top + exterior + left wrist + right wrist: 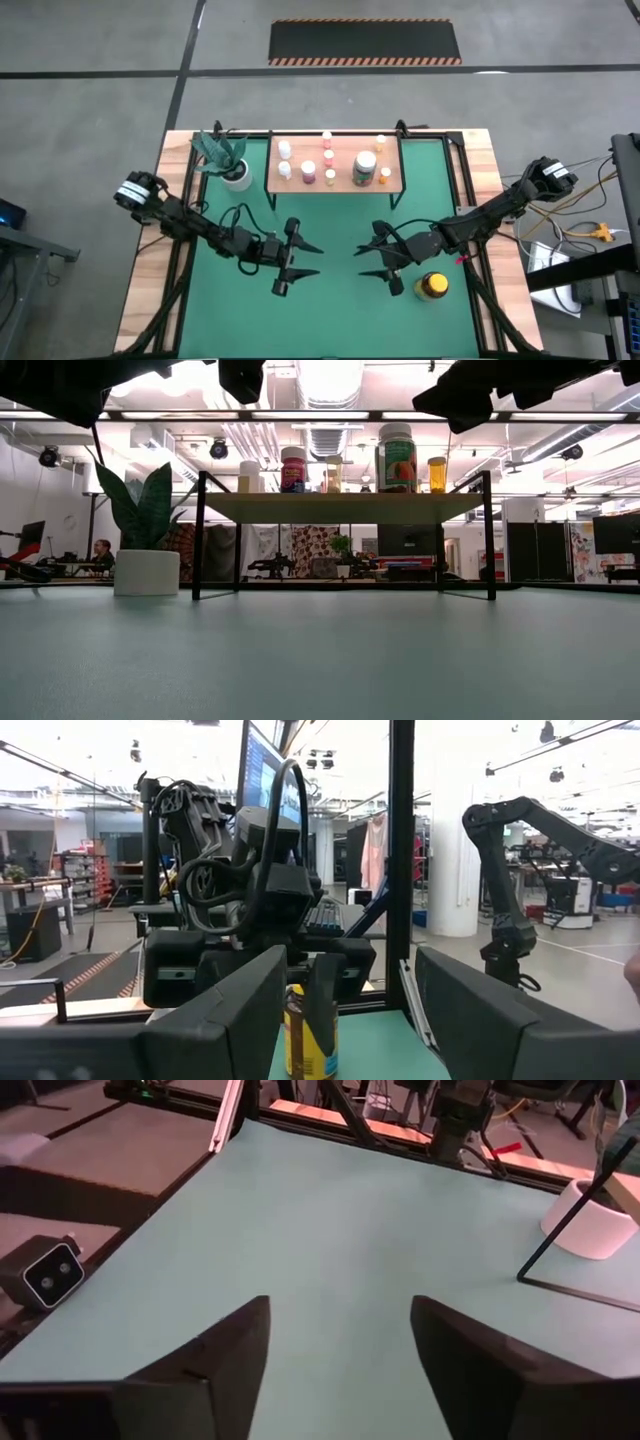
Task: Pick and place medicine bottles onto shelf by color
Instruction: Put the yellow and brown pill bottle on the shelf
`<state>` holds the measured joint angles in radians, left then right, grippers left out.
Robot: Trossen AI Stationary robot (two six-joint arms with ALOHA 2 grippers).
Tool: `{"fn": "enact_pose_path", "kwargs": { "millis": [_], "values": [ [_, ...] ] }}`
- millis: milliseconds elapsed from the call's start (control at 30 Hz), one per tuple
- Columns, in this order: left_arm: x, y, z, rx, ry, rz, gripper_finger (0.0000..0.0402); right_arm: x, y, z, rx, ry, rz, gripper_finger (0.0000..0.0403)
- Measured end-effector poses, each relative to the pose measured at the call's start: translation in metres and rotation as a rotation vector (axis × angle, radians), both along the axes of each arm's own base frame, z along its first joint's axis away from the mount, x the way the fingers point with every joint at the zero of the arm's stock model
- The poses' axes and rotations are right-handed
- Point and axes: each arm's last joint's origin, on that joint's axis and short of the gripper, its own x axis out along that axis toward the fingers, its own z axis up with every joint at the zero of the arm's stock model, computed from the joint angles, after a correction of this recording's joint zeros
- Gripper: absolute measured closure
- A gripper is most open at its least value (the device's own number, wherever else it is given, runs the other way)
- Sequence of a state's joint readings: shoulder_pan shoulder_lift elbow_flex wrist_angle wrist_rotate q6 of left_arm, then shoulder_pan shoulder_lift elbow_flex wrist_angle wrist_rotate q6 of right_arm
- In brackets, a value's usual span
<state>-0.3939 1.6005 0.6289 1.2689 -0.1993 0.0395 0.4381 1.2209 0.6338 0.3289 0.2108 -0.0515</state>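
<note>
We see both grippers spread wide and empty over the mat (330,215), left (298,258) and right (380,262), near the shelf (335,187) of bottles (364,166); yellow jar (432,287) beside right.

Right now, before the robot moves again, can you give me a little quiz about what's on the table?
1. True or false: the yellow jar stands on the shelf.
2. What stands on the green mat next to the shelf? A) a white pot with a plant B) a red cup C) a blue box
3. Are the two end effectors open or shut?

Key:
1. False. The yellow jar, with its yellow lid, stands on the mat by the right end effector.
2. A, the white pot with a plant.
3. Open. The left end effector and the right one both hold nothing.
</note>
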Motion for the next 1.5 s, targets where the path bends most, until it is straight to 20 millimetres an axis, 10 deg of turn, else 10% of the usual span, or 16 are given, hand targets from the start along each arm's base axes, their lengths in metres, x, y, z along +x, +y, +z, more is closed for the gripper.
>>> {"fn": "enact_pose_path", "kwargs": {
  "millis": [967,1233,1500],
  "values": [
    [0.001,0.000,-0.002,0.052,0.013,0.015,0.0195,0.001,0.000,0.003,0.143,0.053,-0.060,0.0145],
    [0.001,0.002,-0.002,0.107,0.004,0.051,0.0195,0.002,0.001,0.055,0.332,0.515,-0.342,0.0149],
    [-0.001,0.003,0.003,0.103,-0.005,0.052,0.0195,-0.039,-0.001,0.094,0.514,1.081,-0.838,0.0144]
  ]
}}
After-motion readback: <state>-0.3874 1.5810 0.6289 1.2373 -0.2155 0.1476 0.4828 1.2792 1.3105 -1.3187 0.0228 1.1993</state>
